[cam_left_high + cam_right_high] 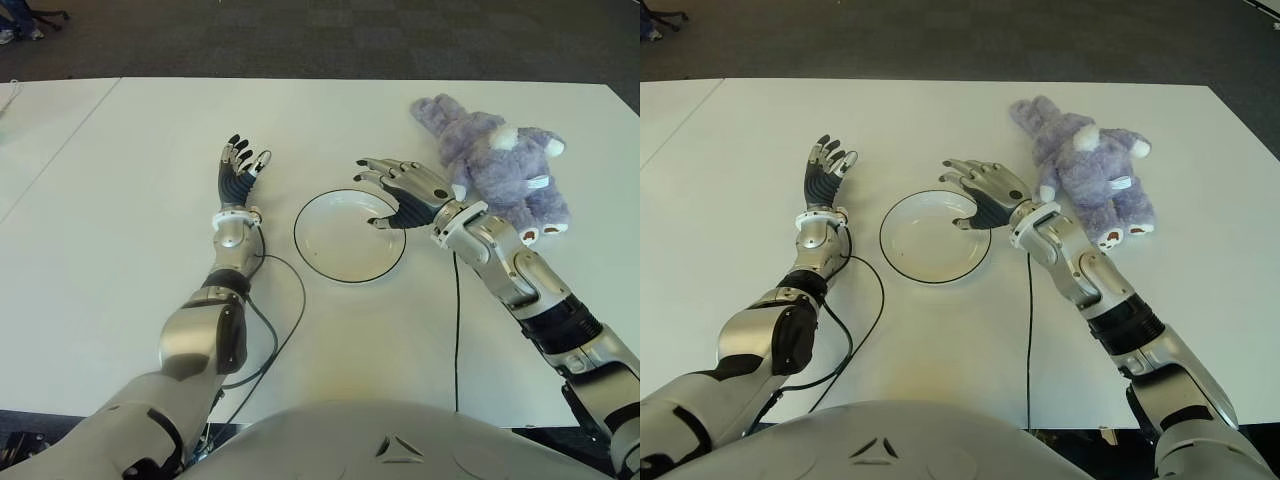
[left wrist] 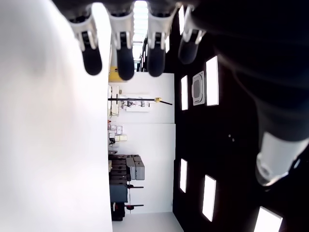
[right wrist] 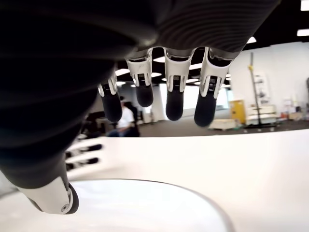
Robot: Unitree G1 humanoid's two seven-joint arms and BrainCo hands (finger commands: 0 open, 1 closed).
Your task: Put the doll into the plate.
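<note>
Item one: soft lilac plush rabbit doll (image 1: 497, 160) with white muzzle and paws, lying on its side at the upper right of the frame on the white table (image 1: 120, 270), not yet grasped. Item two: shallow white plate (image 1: 338, 245) with a dark rim, at frame centre, holding nothing. Item three: my right robot hand (image 1: 402, 190), fingers spread and holding nothing, poised over the plate's right edge, with the doll just beside it on its right. Item four: my left robot hand (image 1: 238, 168), fingers loose and apart, idle left of the plate. Item five: thin black cable (image 1: 283, 300) looping on the table beside my left forearm. Handling note, as I judge it: my right hand should swing right, close around the doll's plump torso rather than a limp ear or leg, lift clear of the rim, then release over the plate's middle.
</note>
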